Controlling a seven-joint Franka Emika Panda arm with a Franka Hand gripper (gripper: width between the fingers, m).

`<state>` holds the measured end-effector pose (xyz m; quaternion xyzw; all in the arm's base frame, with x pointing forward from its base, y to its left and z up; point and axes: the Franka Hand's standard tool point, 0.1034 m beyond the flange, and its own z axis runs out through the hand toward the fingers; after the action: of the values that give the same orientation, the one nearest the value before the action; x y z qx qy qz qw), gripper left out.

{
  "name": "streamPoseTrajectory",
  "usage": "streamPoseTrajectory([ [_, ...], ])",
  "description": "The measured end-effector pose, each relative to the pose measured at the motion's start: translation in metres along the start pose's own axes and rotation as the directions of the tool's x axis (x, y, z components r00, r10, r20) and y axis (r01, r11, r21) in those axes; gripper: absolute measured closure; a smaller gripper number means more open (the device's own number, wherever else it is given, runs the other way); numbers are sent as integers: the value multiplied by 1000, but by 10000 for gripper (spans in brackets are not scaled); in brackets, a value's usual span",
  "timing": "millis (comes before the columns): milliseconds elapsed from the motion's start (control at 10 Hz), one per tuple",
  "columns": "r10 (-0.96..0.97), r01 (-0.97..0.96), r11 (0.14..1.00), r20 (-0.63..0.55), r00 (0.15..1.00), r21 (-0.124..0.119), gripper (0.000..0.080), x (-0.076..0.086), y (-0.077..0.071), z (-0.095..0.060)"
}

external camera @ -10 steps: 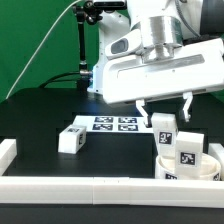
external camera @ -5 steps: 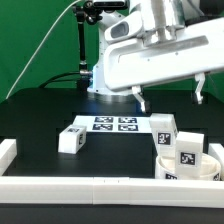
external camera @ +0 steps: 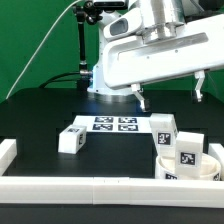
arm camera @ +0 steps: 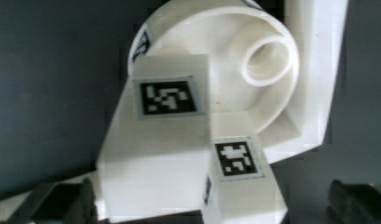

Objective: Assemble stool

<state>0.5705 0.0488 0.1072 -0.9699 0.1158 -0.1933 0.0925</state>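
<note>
The tool [external camera: 171,95] hangs spread and empty over the seat [external camera: 205,166] in the desk's [external camera: 40,120] near corner, at the exterior view's right. The plastic is probably stiff, light and slippery; grip a leg [external camera: 163,128] by its flat sides.

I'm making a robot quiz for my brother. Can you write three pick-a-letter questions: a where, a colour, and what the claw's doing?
1. Where is the lone short white blocky plastic leg? A) to the exterior view's left of the flat white marker board B) on that board C) in mid-air
2. What colour is the tabletop? A) green B) black C) white
3. How is the two-finger gripper? A) shut on a leg B) open, empty C) shut, empty
Answers: A, it lies beside the board; B, the surface is black; B, fingers apart, nothing between.
</note>
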Motion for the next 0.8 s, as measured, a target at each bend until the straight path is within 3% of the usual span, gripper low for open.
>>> streamPoseTrajectory([
  [100,-14,14,1000,6,1000,-1,150,-1,1,1],
  [200,-23,21,1000,109,994,18,150,-8,1,4],
  [400,-12,0,999,238,971,47,150,-7,-3,3],
  [600,-66,53,997,250,966,61,150,-5,-4,4],
  [800,-241,229,971,235,942,75,150,-1,-6,7],
])
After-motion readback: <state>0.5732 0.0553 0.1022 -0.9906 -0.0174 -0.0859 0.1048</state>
